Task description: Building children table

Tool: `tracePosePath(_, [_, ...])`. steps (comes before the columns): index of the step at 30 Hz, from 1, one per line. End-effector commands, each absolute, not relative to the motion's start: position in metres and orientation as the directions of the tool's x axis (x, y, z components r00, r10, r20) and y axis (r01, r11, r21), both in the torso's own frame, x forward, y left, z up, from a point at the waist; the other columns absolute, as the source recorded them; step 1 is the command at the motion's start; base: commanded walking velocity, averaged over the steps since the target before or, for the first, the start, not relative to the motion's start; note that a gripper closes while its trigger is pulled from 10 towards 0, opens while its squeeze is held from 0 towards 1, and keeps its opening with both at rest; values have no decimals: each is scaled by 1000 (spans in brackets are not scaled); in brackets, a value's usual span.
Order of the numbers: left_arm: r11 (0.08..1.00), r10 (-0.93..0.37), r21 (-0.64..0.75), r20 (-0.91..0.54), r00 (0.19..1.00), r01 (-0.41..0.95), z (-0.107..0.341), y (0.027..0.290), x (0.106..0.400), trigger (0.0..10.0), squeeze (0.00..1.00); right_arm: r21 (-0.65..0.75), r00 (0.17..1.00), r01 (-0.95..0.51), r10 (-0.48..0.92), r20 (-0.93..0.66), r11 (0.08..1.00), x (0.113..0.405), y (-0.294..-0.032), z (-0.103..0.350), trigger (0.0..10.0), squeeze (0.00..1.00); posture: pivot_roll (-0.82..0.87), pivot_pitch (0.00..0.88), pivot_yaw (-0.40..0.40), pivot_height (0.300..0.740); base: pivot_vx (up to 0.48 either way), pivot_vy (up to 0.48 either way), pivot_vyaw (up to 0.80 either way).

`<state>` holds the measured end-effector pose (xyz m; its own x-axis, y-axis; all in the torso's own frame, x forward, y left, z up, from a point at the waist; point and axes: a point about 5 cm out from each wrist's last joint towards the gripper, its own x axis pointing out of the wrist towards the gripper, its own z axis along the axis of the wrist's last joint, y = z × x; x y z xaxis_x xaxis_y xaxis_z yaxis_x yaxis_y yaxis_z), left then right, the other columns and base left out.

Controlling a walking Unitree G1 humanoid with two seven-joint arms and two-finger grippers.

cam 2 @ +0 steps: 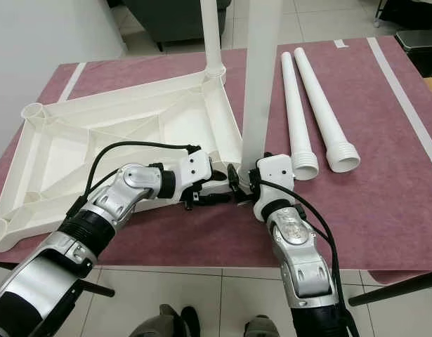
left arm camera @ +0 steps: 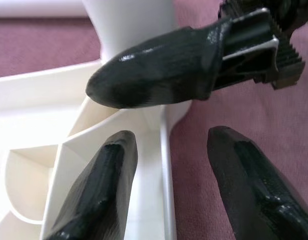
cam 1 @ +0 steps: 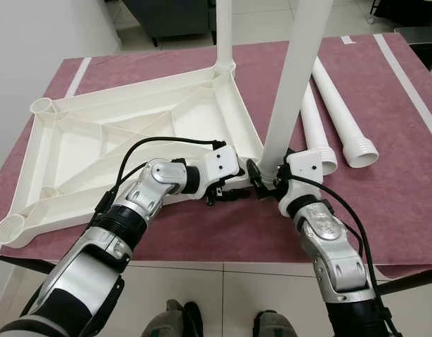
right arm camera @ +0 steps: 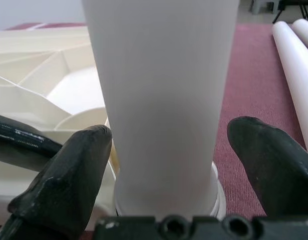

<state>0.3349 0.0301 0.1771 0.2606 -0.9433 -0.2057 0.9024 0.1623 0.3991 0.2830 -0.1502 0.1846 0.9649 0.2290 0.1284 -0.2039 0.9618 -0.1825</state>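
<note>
Seating a leg in the upturned tabletop's near corner

The right gripper (cam 2: 245, 184) has its fingers spread around the upright leg (cam 1: 289, 84); the left gripper (cam 1: 233, 188) fingers, released, straddle the tabletop (cam 1: 110, 154) rim. A tilted leg could jam in its socket. Two spare legs (cam 2: 310, 105) lie beyond; the standing legs' tops are cut off.

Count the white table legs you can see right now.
4. One far leg stands in the tabletop's far corner socket; one near leg stands at the near corner, between the right gripper fingers; two loose legs lie on the mat alongside.
</note>
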Motion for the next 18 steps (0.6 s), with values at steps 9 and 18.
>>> tracePosePath(9, [288,-933,397,-88,348,872,192,88,318,10000,0,-116,892,-381,398,216,917,248,-159,215,10000,0,-119,161,167,740,0,0,0])
tracePosePath(18, [462,-843,424,-62,534,779,200,125,322,10000,0,-80,874,-480,484,38,874,220,-158,176,10000,0,-109,140,152,740,0,0,0])
